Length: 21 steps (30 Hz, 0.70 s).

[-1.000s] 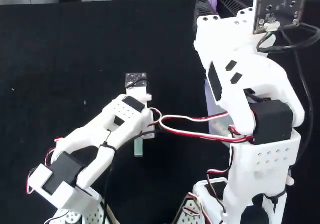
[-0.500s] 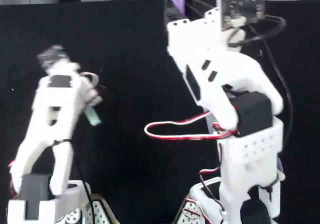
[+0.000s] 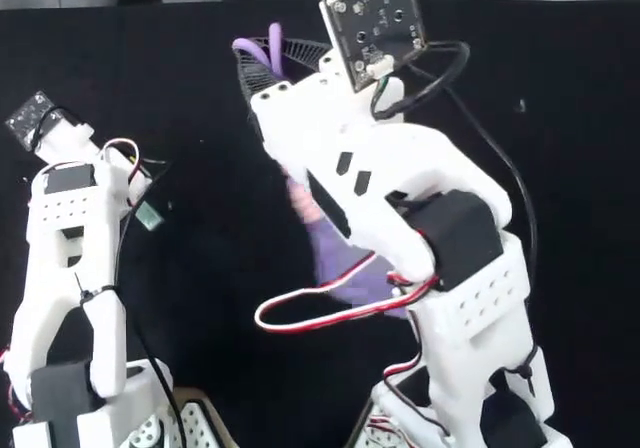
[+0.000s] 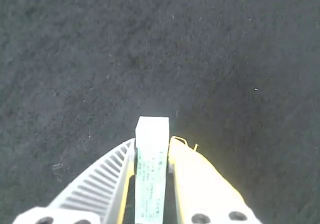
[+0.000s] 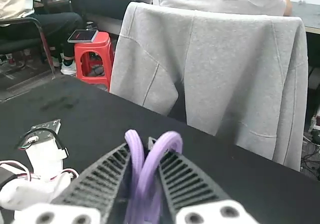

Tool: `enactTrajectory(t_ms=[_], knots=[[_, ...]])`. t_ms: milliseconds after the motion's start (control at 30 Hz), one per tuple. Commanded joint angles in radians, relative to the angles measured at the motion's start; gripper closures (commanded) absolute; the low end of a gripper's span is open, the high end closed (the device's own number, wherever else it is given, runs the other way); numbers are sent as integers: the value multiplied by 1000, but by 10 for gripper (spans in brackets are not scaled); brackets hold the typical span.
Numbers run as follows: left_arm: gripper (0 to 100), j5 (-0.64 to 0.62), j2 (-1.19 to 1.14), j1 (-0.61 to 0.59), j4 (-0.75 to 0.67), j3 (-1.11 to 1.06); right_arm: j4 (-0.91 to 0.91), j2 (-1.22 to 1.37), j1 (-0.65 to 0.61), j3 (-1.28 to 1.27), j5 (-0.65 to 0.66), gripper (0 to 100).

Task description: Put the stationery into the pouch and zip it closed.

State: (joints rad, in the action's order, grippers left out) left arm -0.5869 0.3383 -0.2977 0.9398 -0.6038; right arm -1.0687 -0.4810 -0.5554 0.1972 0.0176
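Light is soft and even; shadows on the matte black table [image 3: 560, 168] are faint, and the white right arm [image 3: 400, 173] looks bright.

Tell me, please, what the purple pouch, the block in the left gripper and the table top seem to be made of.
Pouch: soft fabric or silicone; it hangs limp and its loop bends in the right gripper. Block in the left gripper: pale, matte, printed paper sleeve, perhaps an eraser. Table: black felt-like cloth, flecked with lint.
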Motion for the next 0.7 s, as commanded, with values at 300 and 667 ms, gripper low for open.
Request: enactTrajectory(t_ms=[300, 667], knots=[[960, -9, 40, -54, -15, 12, 12, -4, -37, 33, 2, 987], [960, -9, 40, -101, -14, 27, 32, -7, 37, 33, 21, 987]])
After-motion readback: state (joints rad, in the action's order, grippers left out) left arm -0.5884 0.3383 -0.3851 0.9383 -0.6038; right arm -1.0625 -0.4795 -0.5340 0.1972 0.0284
